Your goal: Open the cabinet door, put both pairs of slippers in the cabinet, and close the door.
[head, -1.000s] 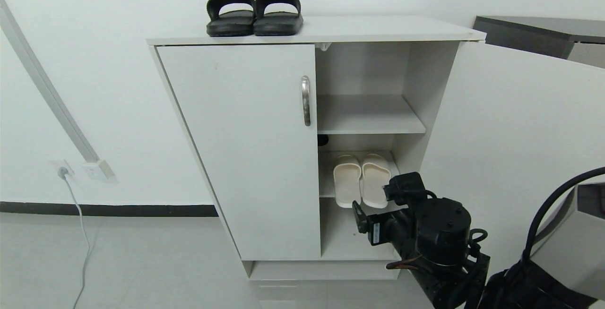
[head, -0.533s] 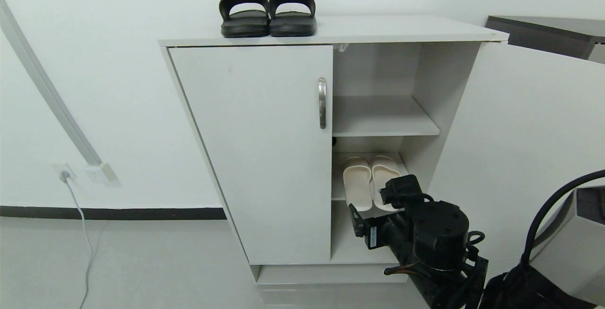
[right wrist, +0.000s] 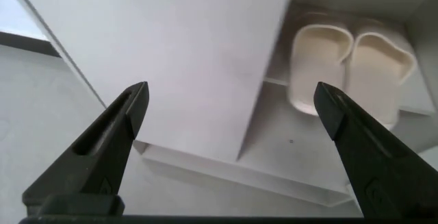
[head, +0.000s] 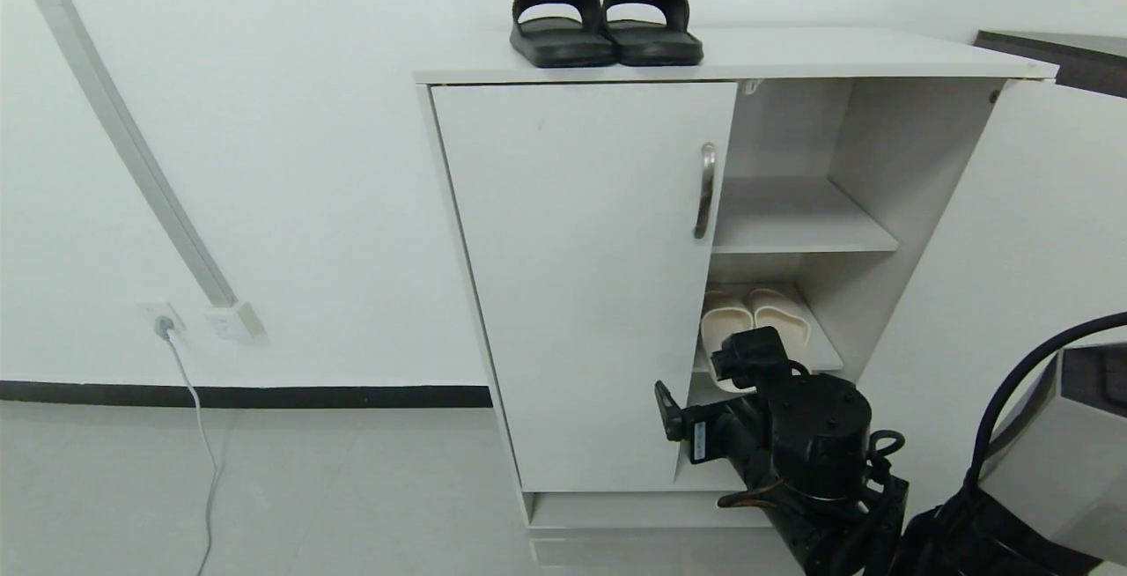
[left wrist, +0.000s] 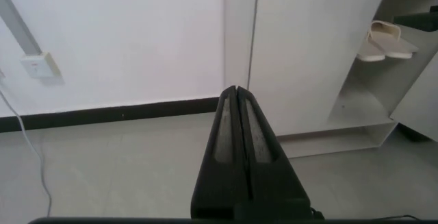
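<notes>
A pair of black slippers (head: 607, 23) stands on top of the white cabinet (head: 845, 55). Its left door (head: 581, 276) with a metal handle (head: 705, 191) is closed, and the right door (head: 1021, 268) is swung open. A pair of white slippers (head: 764, 315) (right wrist: 349, 63) (left wrist: 387, 39) lies on the middle shelf. My right gripper (head: 682, 413) (right wrist: 231, 94) hangs open and holds nothing, low in front of the closed door's inner edge and below the white slippers. My left gripper (left wrist: 236, 92) is shut and holds nothing, above the floor and left of the cabinet.
The upper shelf (head: 792, 224) is bare. A wall socket with a cable (head: 163, 327) and a slanted conduit (head: 114, 127) are on the wall at the left. A grey box (head: 1074, 61) stands behind the open door. Open tiled floor (head: 264, 488) lies left of the cabinet.
I have moved left, so the cabinet sits farther right in the picture. The closed door's edge now hides part of the white slippers. My right arm keeps its place in the picture.
</notes>
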